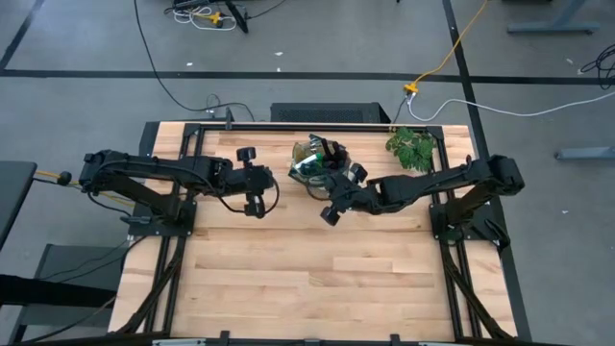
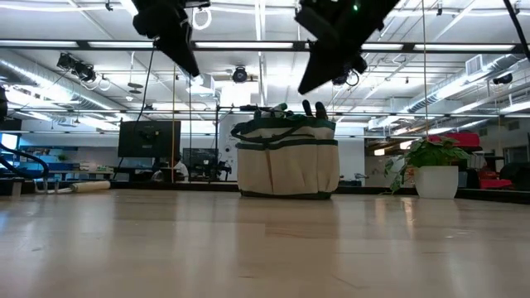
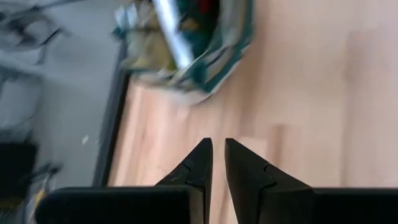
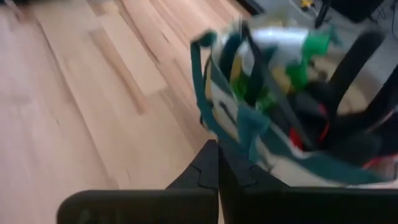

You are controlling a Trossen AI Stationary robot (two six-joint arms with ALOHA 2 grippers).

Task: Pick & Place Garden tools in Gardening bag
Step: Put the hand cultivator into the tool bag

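Observation:
The gardening bag (image 1: 322, 159) stands upright on its base at the table's far middle, beige with dark green trim (image 2: 287, 157). Garden tools stick out of its top: a green and white spray bottle (image 4: 298, 46), something red and black (image 4: 320, 121), and a pale shaft (image 3: 171, 31). My right gripper (image 1: 330, 213) hangs shut above the table, on the near side of the bag and higher than its rim (image 2: 305, 87). My left gripper (image 1: 255, 204) hovers to the bag's left (image 2: 189, 62), its fingertips (image 3: 217, 144) a narrow gap apart with nothing between them.
A leafy potted plant (image 1: 413, 149) stands at the table's far right corner, seen in a white pot (image 2: 435, 178) in the low view. The bare wooden tabletop (image 1: 307, 279) stretches from the bag to the near edge.

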